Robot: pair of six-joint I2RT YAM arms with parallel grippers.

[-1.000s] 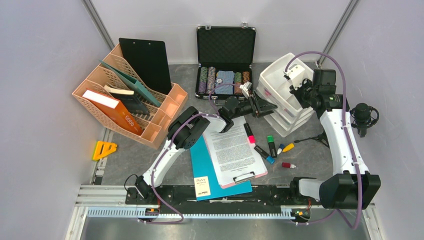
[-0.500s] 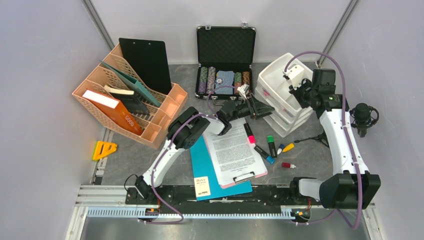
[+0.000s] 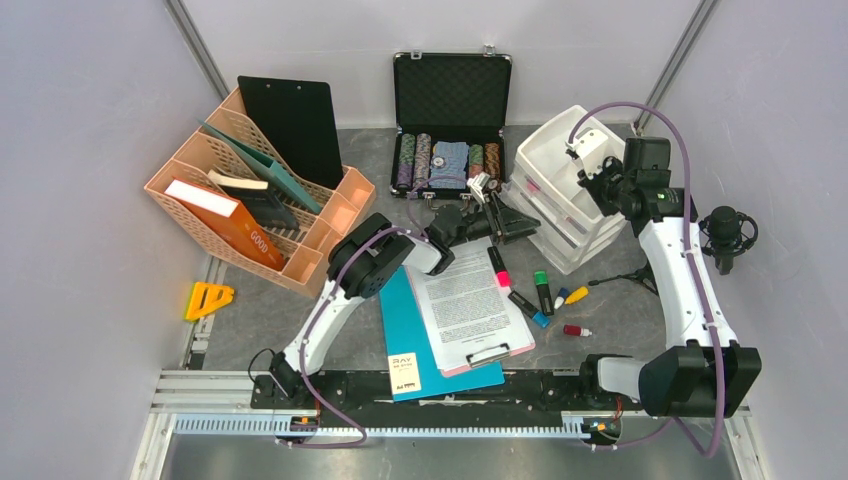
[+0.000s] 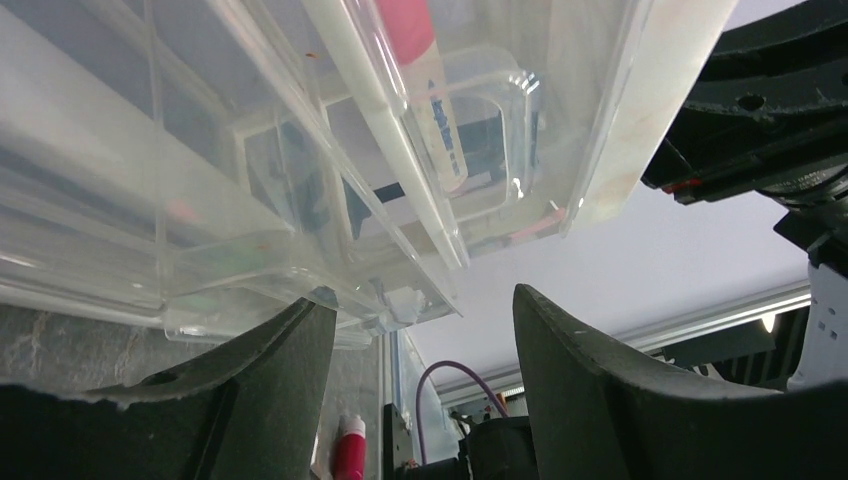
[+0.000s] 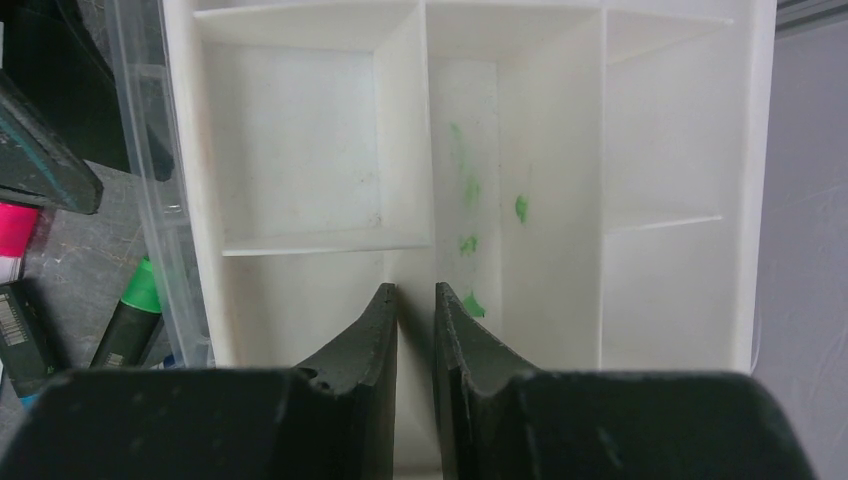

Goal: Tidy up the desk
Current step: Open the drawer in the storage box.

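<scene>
- I am looking down on the desk point(image 3: 250, 310), a broad, flat tabletop in dark grey with a mottled, stone-like pattern. It is forming the floor of the cell, with pale grey walls closing it in and an aluminium rail point(image 3: 200, 385) running along its near edge.
- I am reading "GOOD" in white on an orange book point(image 3: 235, 225) that is leaning in the peach file rack point(image 3: 320, 250) at the left rear.
- A small cream label point(image 3: 403, 372) on the teal folder point(image 3: 400, 320) near the front edge is showing "RAY" on its top line. The lines below it are too small for me to read.
- The printed sheet point(image 3: 465, 300) on the pink clipboard point(image 3: 487, 352), which is overlapping the folder, is carrying dense text that I cannot make out.
- In the right wrist view, a dark marker point(image 5: 15, 330) lying on the grey surface is showing a barcode.
- In the left wrist view, a pink marker point(image 4: 420, 60) inside the clear drawer unit point(image 3: 570, 240) is bearing blue print that is too blurred to read.
- The left gripper point(image 4: 420, 330) is reaching in low at the drawer unit's near corner, and its jaws are standing released with a wide gap between them.
- The right gripper point(image 5: 415, 300) is hanging over the white divided tray point(image 5: 405, 130) on top of the drawers. Its jaws are clenched to a thin slit, and I cannot tell whether they are pinching a divider.
</scene>
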